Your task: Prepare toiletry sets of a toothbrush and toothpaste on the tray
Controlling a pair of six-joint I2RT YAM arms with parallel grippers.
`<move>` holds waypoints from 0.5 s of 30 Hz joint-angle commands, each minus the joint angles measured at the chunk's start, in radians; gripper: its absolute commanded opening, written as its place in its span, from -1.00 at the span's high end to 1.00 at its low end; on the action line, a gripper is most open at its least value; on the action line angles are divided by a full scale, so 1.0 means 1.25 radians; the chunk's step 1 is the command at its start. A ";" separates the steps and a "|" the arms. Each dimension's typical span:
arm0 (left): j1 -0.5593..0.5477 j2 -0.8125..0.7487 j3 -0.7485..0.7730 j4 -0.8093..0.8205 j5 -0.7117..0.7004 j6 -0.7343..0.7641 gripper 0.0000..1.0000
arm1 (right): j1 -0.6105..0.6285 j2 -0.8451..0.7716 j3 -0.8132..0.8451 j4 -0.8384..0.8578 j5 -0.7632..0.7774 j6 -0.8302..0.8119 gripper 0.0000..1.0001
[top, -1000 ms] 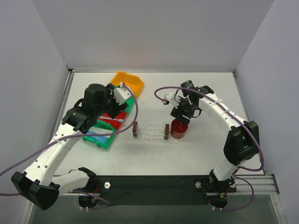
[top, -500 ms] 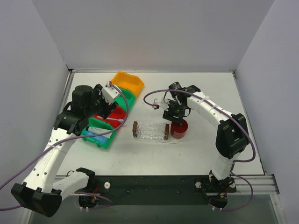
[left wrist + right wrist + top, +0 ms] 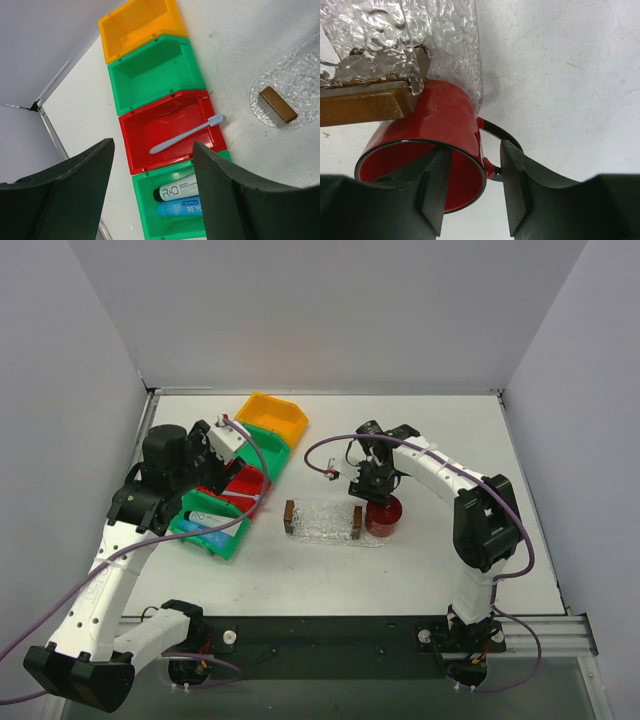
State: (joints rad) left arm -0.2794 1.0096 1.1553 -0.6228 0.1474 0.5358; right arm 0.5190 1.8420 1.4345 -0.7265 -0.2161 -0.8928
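The pale blue toothbrush (image 3: pixel 187 134) lies slantwise in the red bin (image 3: pixel 140 145). A silver-white toothpaste tube (image 3: pixel 180 188) and a blue one (image 3: pixel 181 207) lie side by side in the near green bin (image 3: pixel 145 215). My left gripper (image 3: pixel 152 165) is open and empty, high above these two bins (image 3: pixel 218 472). The clear textured tray (image 3: pixel 320 522) with wooden end handles holds nothing. My right gripper (image 3: pixel 472 170) is closing and straddles the wall of a red mug (image 3: pixel 440 125), one finger inside, the other outside by the handle.
An orange bin (image 3: pixel 272 415) and a second green bin (image 3: pixel 262 450) stand in line behind the red one, both with nothing in them. The red mug (image 3: pixel 383 516) stands against the tray's right handle (image 3: pixel 360 107). White walls enclose the table.
My left arm has drawn back to the left, away from the bins. My right gripper has moved left and down, so its fingers now straddle the mug's rim.
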 commanded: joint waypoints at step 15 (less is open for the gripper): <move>0.022 -0.019 -0.005 0.034 0.038 0.003 -0.49 | 0.008 -0.005 -0.022 -0.035 0.071 0.056 0.74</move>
State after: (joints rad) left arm -0.2623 1.0069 1.1511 -0.6224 0.1696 0.5362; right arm 0.5198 1.8481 1.4315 -0.7235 -0.1623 -0.8650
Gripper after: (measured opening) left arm 0.744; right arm 0.145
